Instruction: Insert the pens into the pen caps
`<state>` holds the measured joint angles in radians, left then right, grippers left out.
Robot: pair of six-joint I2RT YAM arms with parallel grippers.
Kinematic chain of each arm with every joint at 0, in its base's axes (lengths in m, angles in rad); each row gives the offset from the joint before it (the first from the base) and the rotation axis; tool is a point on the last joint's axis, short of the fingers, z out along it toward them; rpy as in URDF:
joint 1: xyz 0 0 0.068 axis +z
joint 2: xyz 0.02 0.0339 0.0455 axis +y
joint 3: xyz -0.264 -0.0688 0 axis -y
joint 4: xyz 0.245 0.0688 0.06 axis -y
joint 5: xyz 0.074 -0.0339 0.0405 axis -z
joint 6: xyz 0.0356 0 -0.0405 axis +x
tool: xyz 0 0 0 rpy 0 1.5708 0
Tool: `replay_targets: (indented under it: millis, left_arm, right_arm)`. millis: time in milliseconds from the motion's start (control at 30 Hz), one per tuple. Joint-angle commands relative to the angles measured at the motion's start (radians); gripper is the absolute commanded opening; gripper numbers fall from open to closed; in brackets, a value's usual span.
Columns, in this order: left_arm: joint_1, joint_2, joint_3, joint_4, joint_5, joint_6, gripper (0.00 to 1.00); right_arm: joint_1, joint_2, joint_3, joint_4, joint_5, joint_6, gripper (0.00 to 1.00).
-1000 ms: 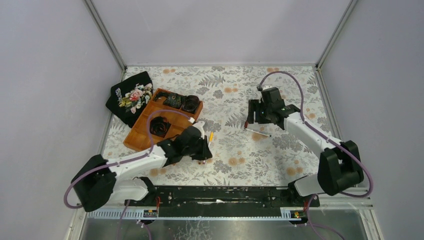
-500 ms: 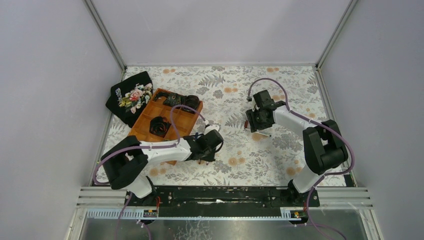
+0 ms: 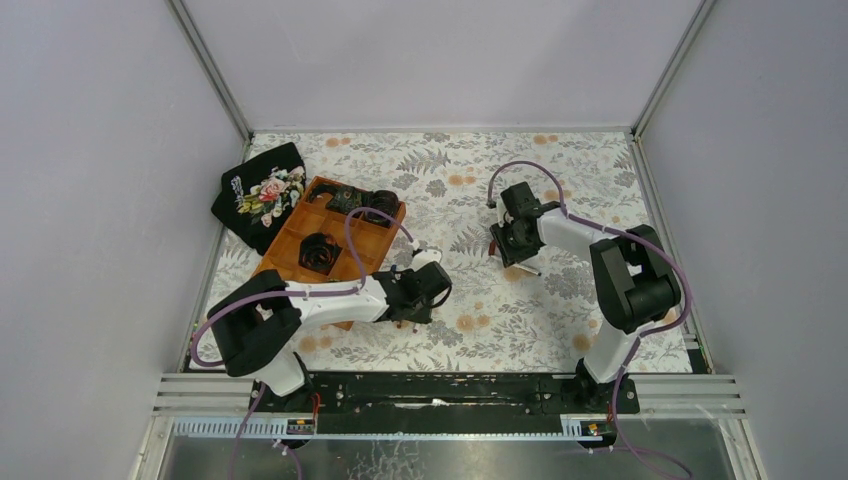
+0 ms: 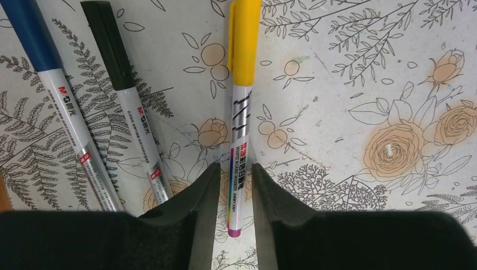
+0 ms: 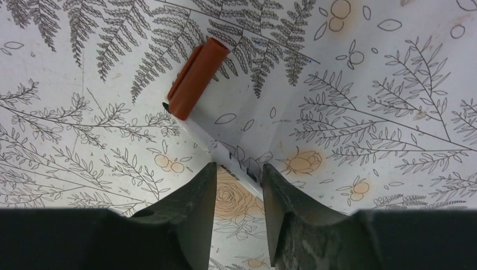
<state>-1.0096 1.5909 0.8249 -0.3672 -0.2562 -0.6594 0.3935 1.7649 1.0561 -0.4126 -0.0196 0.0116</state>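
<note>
Three of 4 pens look done: blue-capped pen, black-capped pen and yellow-capped pen lie side by side on the counter. Caps sit in line w/ barrels and no gap shows at the joins, though the lower ends of blue & black are hidden by the hand. L hand sits low over the yellow one, fingers either side of the barrel nr its tail, jaws a slit apart & not pinching as far as I can tell. That pen rests flat on the counter, not lifted. 4th pen is well apart on the R side, also flat on the counter. Red cap lies at its front end but askew to the barrel. A small dark nib seems to poke out beside the cap's lower end, so I read it as unseated; touching or overlapping, can't tell which. R hand straddles the barrel further back, jaws part-way apart. Barrel runs diagonally thru the gap, close to one finger and clear of the other, so no grip. Left to do, by my reckoning: hold the pen, line the red cap up, push home. Abt 3/4 thru.
</note>
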Motion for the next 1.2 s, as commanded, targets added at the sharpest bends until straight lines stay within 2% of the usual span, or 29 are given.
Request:
replay_targets:
  millis: [0, 67, 100, 233, 333, 433, 600, 733, 900, 1067, 1167]
  left_arm:
    - [-0.008, -0.004, -0.009, -0.072, -0.052, -0.031, 0.27]
    - [-0.010, -0.038, -0.016, -0.072, -0.066, -0.039, 0.29]
    - [-0.009, -0.099, -0.028, -0.064, -0.085, -0.043, 0.33]
    - [-0.010, -0.209, -0.041, -0.061, -0.136, -0.038, 0.43]
    - [-0.010, -0.307, -0.057, -0.050, -0.180, -0.031, 0.52]
    - [-0.010, -0.426, -0.096, -0.004, -0.187, -0.020, 0.60]
    - [-0.010, -0.616, -0.153, 0.125, -0.101, -0.017, 0.72]
    - [-0.008, -0.692, -0.171, 0.203, -0.038, -0.054, 0.76]
    - [-0.009, -0.685, -0.169, 0.248, 0.014, -0.122, 0.78]
    - [-0.008, -0.655, -0.162, 0.308, 0.047, -0.149, 0.79]
    - [-0.006, -0.628, -0.146, 0.276, -0.006, -0.170, 0.76]
  right_arm:
    - [0.007, 0.015, 0.026, 0.018, -0.045, -0.033, 0.39]
    - [0.027, 0.020, 0.019, 0.012, -0.066, -0.038, 0.36]
    - [0.064, 0.028, 0.014, 0.001, -0.096, -0.052, 0.30]
    - [0.146, 0.054, 0.001, -0.013, -0.118, -0.048, 0.19]
    - [0.191, 0.053, -0.015, -0.006, -0.146, -0.004, 0.05]
    - [0.227, -0.003, -0.039, 0.038, -0.215, 0.071, 0.00]
    - [0.259, -0.173, -0.063, 0.190, -0.326, 0.276, 0.00]
    - [0.261, -0.312, -0.139, 0.456, -0.399, 0.506, 0.00]
    - [0.264, -0.395, -0.226, 0.797, -0.452, 0.769, 0.00]
    - [0.287, -0.425, -0.250, 0.954, -0.477, 0.882, 0.00]
    - [0.295, -0.434, -0.252, 0.982, -0.500, 0.912, 0.00]
